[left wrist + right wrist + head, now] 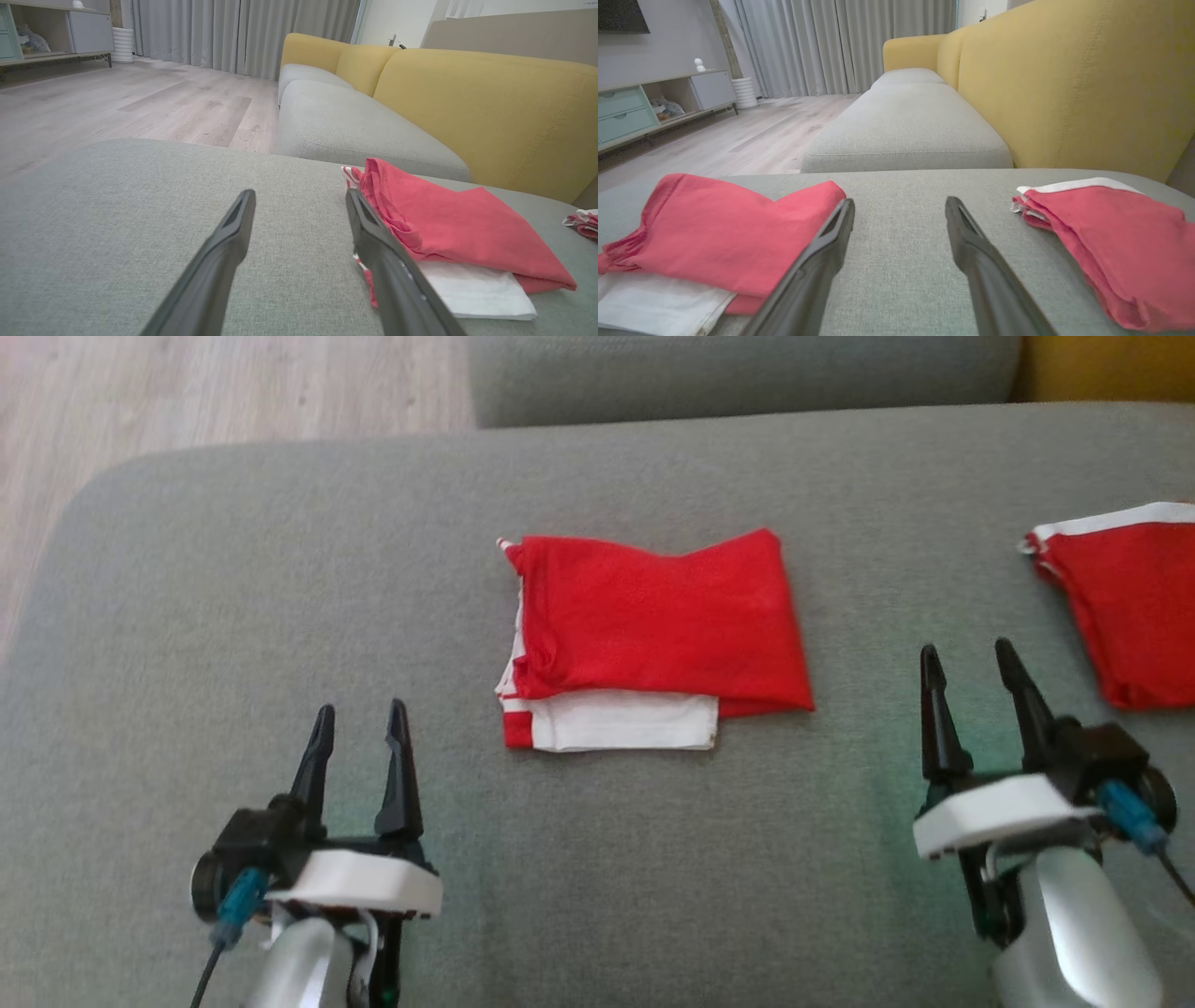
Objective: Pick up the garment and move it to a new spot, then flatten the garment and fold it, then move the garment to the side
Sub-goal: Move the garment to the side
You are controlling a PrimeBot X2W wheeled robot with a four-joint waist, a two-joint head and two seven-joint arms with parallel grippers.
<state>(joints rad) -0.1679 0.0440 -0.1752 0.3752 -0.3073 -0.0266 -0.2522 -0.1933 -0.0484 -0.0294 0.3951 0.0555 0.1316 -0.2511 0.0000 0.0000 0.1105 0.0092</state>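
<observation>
1. Currently the garment (653,616) lies folded in the middle of the grey cushion (280,569). It is a red rectangle, with a white layer sticking out under its near edge and white trim along its left side.
2. Left gripper (360,709) sits at the lower left of the head view, fingers pointing away from the robot. Its jaws are spread over bare cushion, and it is near the garment's near-left corner but apart from it.
3. Left wrist view: the garment's left edge runs just beside the right-hand finger, and the finger hides part of it. Contact cannot be told from this view, but the head view shows a clear gap.
4. Right gripper (966,649) sits at the lower right of the head view, also with jaws spread over bare cushion. It is to the right of the garment and apart from it.
5. Right wrist view: the garment lies left of the fingers and a second red garment (1120,233) lies right of them, with grey fabric between.
6. The second red garment has a white band on its far edge. It rests at the cushion's right side, well apart from the first and near the right gripper.
7. Background: a yellow backrest (1064,84) behind the cushion, a pale wooden floor (187,392) to the left, and grey curtains (233,32) far off.
</observation>
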